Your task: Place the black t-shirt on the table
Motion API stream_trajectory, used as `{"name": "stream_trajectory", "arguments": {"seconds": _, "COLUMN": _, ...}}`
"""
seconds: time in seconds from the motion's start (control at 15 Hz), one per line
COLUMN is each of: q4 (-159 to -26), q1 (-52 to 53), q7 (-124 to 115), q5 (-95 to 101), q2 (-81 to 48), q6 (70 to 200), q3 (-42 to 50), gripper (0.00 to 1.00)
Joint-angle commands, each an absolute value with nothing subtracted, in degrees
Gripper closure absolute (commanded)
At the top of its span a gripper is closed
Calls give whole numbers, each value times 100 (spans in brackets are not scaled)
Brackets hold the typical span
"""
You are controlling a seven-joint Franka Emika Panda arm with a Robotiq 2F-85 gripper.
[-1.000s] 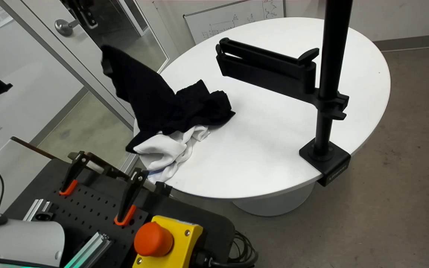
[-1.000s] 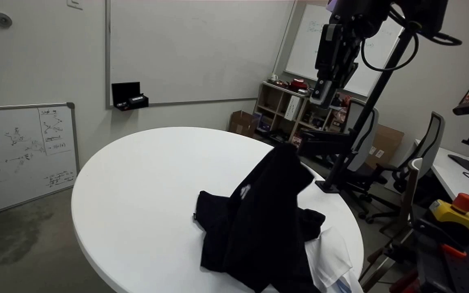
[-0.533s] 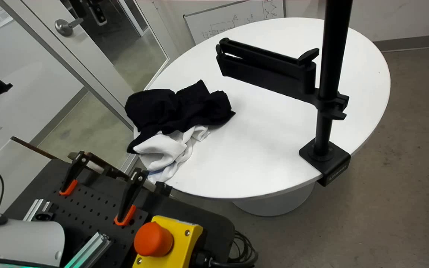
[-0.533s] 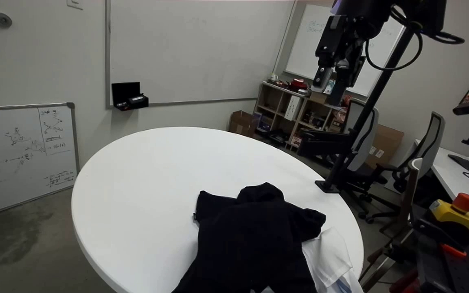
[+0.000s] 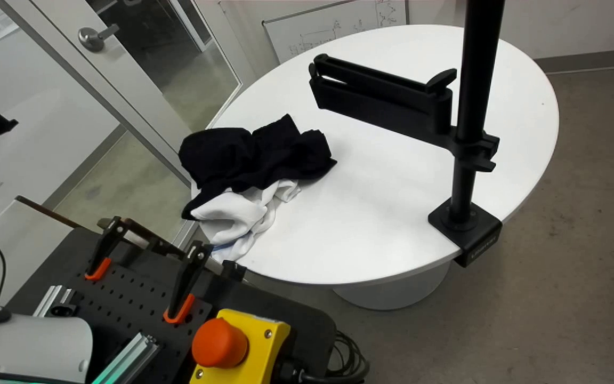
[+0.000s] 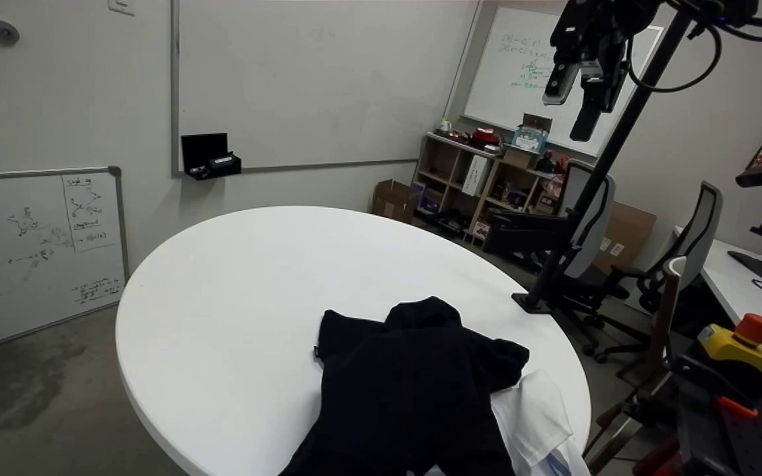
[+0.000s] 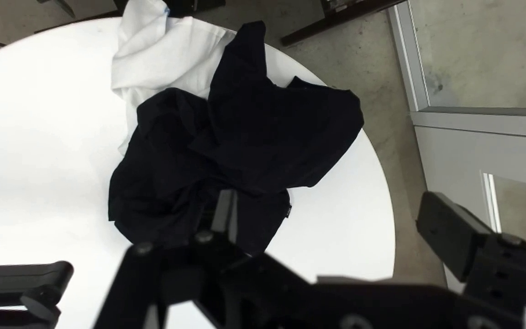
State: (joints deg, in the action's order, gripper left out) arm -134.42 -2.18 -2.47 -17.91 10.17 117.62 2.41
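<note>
The black t-shirt (image 5: pixel 243 154) lies crumpled on the round white table (image 5: pixel 371 224), partly over a white cloth (image 5: pixel 232 213), in both exterior views. From above, the wrist view shows the t-shirt (image 7: pixel 281 132) bunched close to the table's rim, a small tag at one edge. High over the table in an exterior view, my gripper (image 6: pixel 570 119) hangs well apart from the fabric. Its two fingers stand wide apart in the wrist view, and the space between them holds nothing. The other exterior view has no gripper in it.
A black pole (image 5: pixel 469 106) with a folded side arm (image 5: pixel 381 96) is clamped to the table edge. Beside the table, a dark bench carries a yellow box with a red button (image 5: pixel 220 344) and orange-tipped clamps (image 5: pixel 182 309). A glass door (image 7: pixel 486 151) stands near the table's rim.
The t-shirt's raised peak has dropped and now lies low on the table. My gripper has spread its fingers and moved up, away from the t-shirt, leaving the top of an exterior view.
</note>
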Motion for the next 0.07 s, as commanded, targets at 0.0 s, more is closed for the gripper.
{"name": "stream_trajectory", "arguments": {"seconds": 0.0, "q4": -13435, "q1": -201, "q7": -251, "q5": -1785, "q2": 1016, "q6": 11751, "q3": 252, "gripper": 0}}
